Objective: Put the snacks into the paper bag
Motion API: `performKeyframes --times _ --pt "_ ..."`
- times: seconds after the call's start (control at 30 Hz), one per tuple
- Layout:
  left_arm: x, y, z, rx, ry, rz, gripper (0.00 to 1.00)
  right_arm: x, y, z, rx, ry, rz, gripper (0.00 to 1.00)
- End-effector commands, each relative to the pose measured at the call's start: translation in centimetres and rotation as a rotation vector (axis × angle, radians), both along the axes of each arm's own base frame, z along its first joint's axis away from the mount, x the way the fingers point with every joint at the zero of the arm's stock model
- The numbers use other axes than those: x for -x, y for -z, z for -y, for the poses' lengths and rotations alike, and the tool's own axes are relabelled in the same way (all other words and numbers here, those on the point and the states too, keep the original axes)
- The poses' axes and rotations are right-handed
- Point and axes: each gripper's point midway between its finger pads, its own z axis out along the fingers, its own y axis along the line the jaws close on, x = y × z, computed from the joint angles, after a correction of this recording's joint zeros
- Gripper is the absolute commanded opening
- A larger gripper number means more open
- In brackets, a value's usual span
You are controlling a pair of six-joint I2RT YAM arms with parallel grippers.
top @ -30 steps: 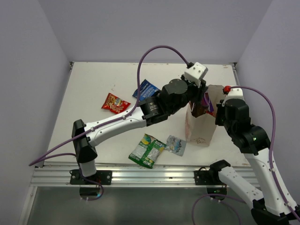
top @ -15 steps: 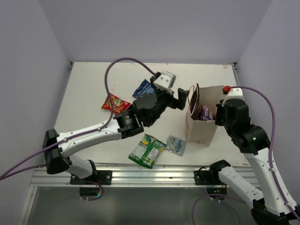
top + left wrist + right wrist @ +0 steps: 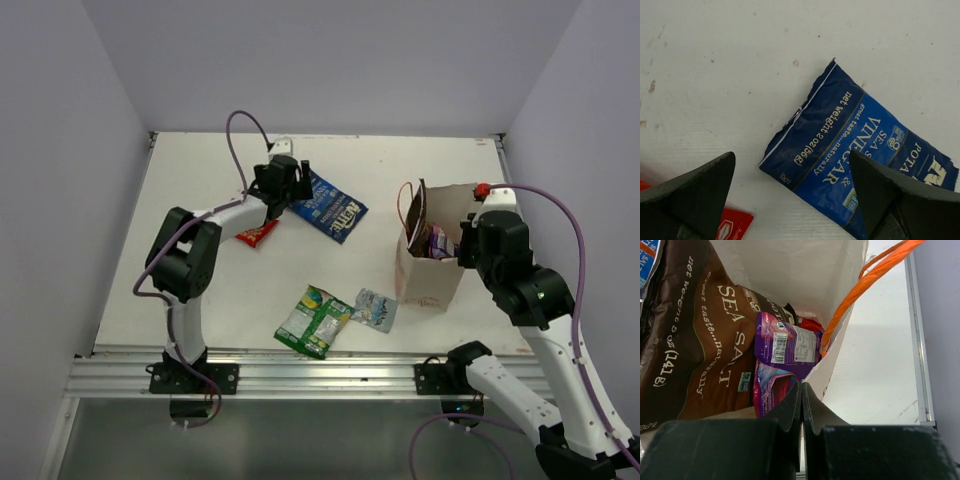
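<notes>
Since half a second ago the left arm has swung away from the paper bag (image 3: 428, 272) and back toward the far edge of the tabletop (image 3: 200, 290), left of its middle. Nothing else has shifted.

Furthest left, toward the far-left corner, a red packet (image 3: 257, 234) lies flat, partly under the arm. Just beside it the left claw (image 3: 290, 182) hangs with its jaws spread wide and nothing between them. The wrist view shows the near corner of the blue packet (image 3: 850, 150) lying in the gap, so this looks like the line-up for the next pick. That packet lies flat and slightly askew, its short edge toward the claw.

By the near edge, about the middle, a green packet (image 3: 313, 320) and a silver-blue packet (image 3: 376, 309) lie touching at their corners.

Toward the right edge the bag stands upright with its mouth open. The right claw (image 3: 801, 390) is pinched tight on the bag's rim, most likely to steady it and keep the mouth open for drops.

Four packets are left on the table, one each of red, blue, green and silver-blue. Inside the bag I count a brown packet (image 3: 700, 335) and a purple packet (image 3: 787, 342). Pinkish foil under it may be another, and a sliver of red shows behind.
</notes>
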Motion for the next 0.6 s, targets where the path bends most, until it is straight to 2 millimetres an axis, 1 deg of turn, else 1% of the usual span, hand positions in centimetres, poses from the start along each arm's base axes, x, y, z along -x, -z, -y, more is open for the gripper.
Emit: performKeyframes --times 0.0,0.03,0.1,0.13,0.17,0.2,0.23,0.3,0.4,0.57 --pt "-2.9 -5.6 1.9 0.09 0.029 0.126 1.0 -0.6 0.1 -0.7 -0.009 -0.03 0.006 0.0" --pt "-3.2 -4.4 2.2 0.078 0.043 0.111 1.0 -0.6 0.1 -0.7 -0.009 -0.03 0.006 0.0" --pt "-4.0 -4.1 2.4 0.065 0.065 0.115 1.0 -0.7 0.3 -0.8 -0.007 -0.034 0.003 0.0" --pt "-4.3 -2.5 2.5 0.048 0.071 0.087 1.0 -0.8 0.4 -0.8 -0.005 -0.034 -0.003 0.0" --pt "-4.7 -2.7 2.7 0.043 0.074 0.09 1.0 -0.9 0.6 -0.8 -0.005 -0.033 -0.007 0.0" --pt "-4.7 -0.8 2.6 0.019 0.074 0.05 1.0 -0.9 0.6 -0.9 -0.004 -0.033 -0.009 0.0" --pt "-4.8 -0.3 2.4 0.009 0.066 0.039 1.0 -0.9 0.6 -0.9 -0.004 -0.033 -0.009 0.0" --pt "-4.5 1.0 2.2 -0.006 0.059 0.006 1.0 -0.9 0.7 -0.8 -0.001 -0.031 -0.011 0.0" --pt "-4.0 3.6 1.9 -0.031 0.052 -0.055 1.0 -1.0 0.7 -0.8 0.001 -0.029 -0.014 0.0" --pt "-2.8 6.1 1.8 -0.038 0.064 -0.119 1.0 -1.2 0.9 -0.9 0.005 -0.032 -0.023 0.0"
